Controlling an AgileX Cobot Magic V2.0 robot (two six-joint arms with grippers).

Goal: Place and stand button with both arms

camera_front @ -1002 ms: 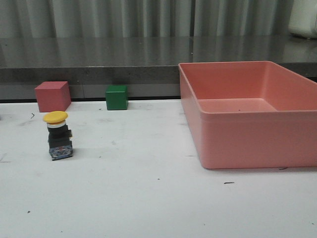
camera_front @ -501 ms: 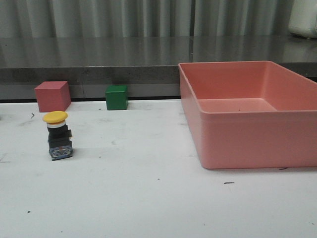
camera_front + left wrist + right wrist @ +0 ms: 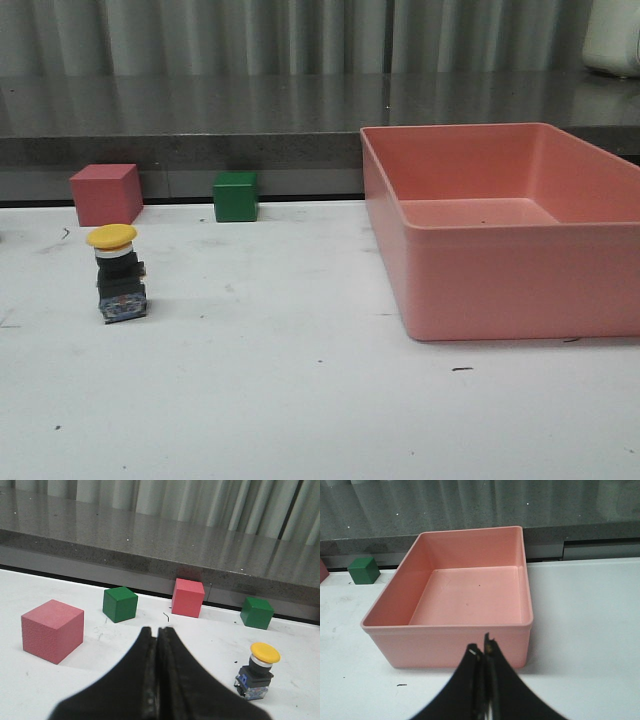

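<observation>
The button (image 3: 118, 278) stands upright on the worktop (image 3: 300, 400) near the red cube (image 3: 105, 194), so little seems left (left pincer (image 3: 158, 630) and right pincer (image 3: 482, 649) both pressed together, empty).

The button (image 3: 118, 278) showed a yellow-orange cap over a black-grey body with a blue-flecked base. A red cube (image 3: 106, 194) and a green cube (image 3: 236, 196) sat on the white, scuffed worktop (image 3: 300, 400). The bin (image 3: 520, 280) was salmon pink. Black fingers (image 3: 150, 680), speckled grey ledge (image 3: 200, 110) behind.
</observation>
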